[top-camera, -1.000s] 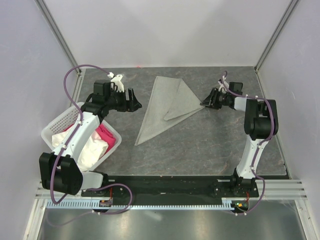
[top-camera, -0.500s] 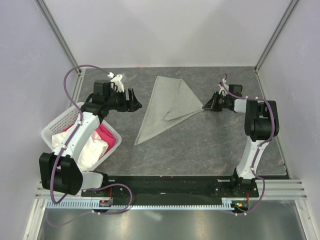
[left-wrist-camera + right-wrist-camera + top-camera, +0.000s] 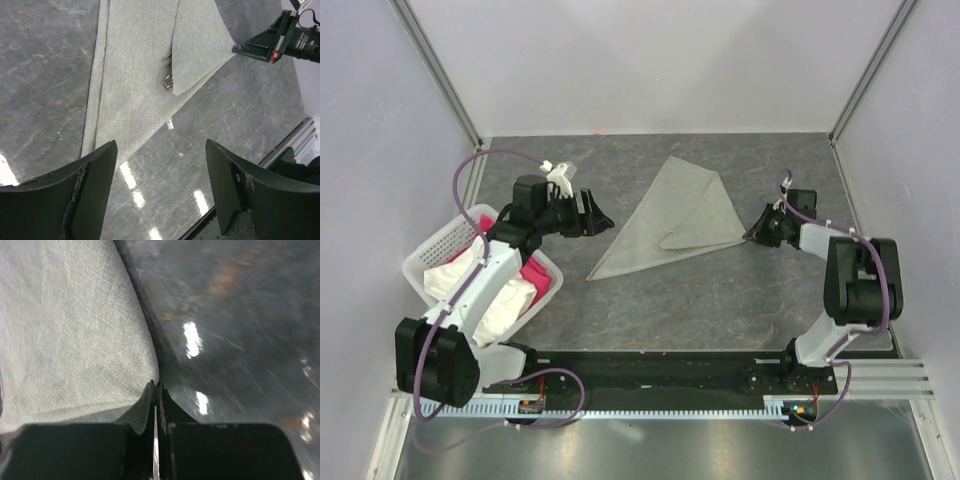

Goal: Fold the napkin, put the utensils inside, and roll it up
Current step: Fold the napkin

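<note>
At the middle right of the overhead view, the right tool (image 3: 757, 235) lies low over the tabletop (image 3: 720, 300), its fingers pressed together on the right-hand corner of the napkin (image 3: 675, 215). Its own camera shows the two fingertips meeting with no gap, right where the cloth's rounded corner ends. From that corner a folded-over layer reaches left toward the centre of the cloth. The whole napkin lies as a long triangle, with its apex toward the upper centre and a narrow tip pointing to the lower left. In the left wrist view the dark ends of the utensils (image 3: 167, 80) peek out from under the edge of that folded layer, near the upper centre. The left tool (image 3: 595, 215) hangs just left of the napkin's long left edge with its fingers spread wide apart, holding nothing. Bare tabletop stretches along the lower centre below the napkin and on the far right. At the left edge a white basket (image 3: 430, 250) holds a pink cloth (image 3: 532, 272) and a white cloth (image 3: 505, 300).
</note>
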`<action>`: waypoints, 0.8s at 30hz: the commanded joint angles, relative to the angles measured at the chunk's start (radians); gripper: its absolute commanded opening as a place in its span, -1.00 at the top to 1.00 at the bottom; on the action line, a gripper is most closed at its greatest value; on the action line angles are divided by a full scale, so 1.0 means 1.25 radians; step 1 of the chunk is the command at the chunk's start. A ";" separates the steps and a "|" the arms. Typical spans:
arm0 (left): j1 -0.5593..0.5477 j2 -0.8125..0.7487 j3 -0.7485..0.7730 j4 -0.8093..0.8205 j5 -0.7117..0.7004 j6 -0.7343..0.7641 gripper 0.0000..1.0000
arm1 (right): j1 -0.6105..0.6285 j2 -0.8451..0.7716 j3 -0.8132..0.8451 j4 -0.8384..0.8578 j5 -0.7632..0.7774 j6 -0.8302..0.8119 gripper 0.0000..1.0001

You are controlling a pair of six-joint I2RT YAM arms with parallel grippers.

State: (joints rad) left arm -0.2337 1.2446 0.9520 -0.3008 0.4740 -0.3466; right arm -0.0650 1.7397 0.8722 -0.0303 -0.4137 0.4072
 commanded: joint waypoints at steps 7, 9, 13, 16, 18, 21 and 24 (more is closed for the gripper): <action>-0.164 -0.015 -0.093 0.139 -0.112 -0.145 -0.57 | -0.077 -0.259 -0.109 -0.101 0.352 0.082 1.00; -0.206 0.014 -0.100 0.145 -0.136 -0.149 -0.57 | -0.101 -0.285 -0.121 -0.123 0.381 0.078 1.00; -0.257 0.036 -0.128 0.152 -0.179 -0.167 -0.55 | -0.128 -0.308 -0.144 -0.135 0.389 0.072 1.00; -0.303 0.035 -0.165 0.152 -0.228 -0.183 -0.50 | -0.133 -0.314 -0.153 -0.140 0.392 0.069 0.88; -0.330 0.038 -0.193 0.156 -0.253 -0.196 -0.47 | -0.135 -0.316 -0.146 -0.148 0.392 0.067 0.35; -0.350 0.049 -0.226 0.169 -0.275 -0.216 -0.34 | -0.136 -0.328 -0.136 -0.152 0.384 0.064 -0.24; -0.360 0.063 -0.242 0.182 -0.295 -0.220 -0.25 | -0.133 -0.352 -0.123 -0.152 0.360 0.058 -0.36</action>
State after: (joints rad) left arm -0.6689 1.3041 0.6708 -0.1379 0.1806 -0.5732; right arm -0.2314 1.3609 0.6888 -0.2188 0.0494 0.4862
